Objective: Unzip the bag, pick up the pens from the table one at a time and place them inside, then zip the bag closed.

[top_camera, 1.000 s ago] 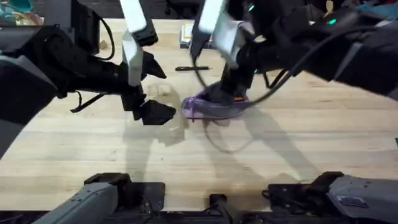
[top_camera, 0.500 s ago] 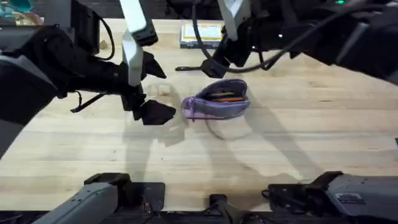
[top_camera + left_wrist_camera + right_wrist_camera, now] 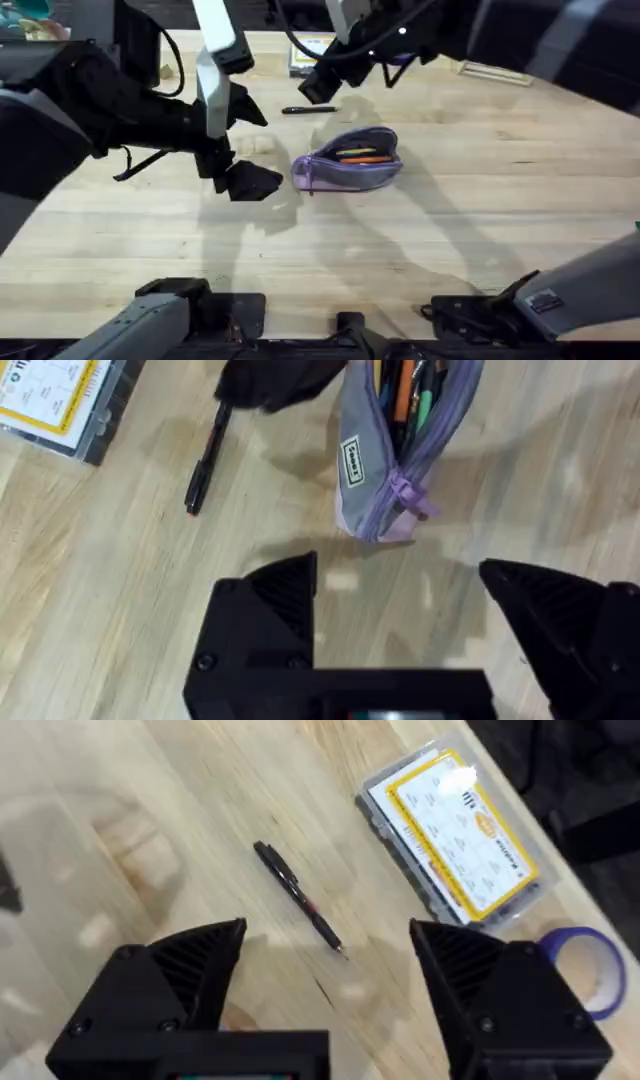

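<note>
While my right pincer point(image 3: 325, 970) hangs wide over the last pen point(image 3: 309, 109), at twelve o'clock from the bag point(image 3: 347, 160), I'd pinch its light, slippery barrel mid-length.

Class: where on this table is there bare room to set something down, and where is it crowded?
Free: the wide stretch of table between the bag and the arm bases. Crowded: the far edge, where the pen, box and right pincer sit together.
</note>
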Robot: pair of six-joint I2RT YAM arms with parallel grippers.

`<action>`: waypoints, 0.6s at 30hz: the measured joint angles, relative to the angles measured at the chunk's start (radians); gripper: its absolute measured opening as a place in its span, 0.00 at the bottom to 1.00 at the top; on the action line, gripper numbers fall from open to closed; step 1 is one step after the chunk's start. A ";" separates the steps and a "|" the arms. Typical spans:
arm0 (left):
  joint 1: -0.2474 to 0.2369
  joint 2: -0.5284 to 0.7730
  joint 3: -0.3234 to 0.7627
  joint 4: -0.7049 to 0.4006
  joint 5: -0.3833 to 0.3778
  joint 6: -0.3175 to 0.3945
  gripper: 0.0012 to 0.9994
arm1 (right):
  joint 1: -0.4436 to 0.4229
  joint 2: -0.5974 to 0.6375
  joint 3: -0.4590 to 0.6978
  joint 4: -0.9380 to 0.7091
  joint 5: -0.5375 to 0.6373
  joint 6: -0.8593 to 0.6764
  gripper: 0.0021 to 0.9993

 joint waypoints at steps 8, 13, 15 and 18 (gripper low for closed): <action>0.000 0.000 0.000 0.003 0.000 0.000 0.99 | -0.002 0.173 0.029 0.080 0.000 0.064 1.00; 0.000 0.000 0.000 0.003 0.000 0.000 0.99 | -0.003 0.254 0.029 0.134 0.000 0.069 1.00; 0.000 0.000 0.000 0.003 0.000 0.000 0.99 | -0.004 0.279 0.029 0.147 0.000 0.076 1.00; 0.000 0.000 0.000 0.003 0.000 0.000 0.99 | -0.006 0.310 0.029 0.172 0.000 0.105 1.00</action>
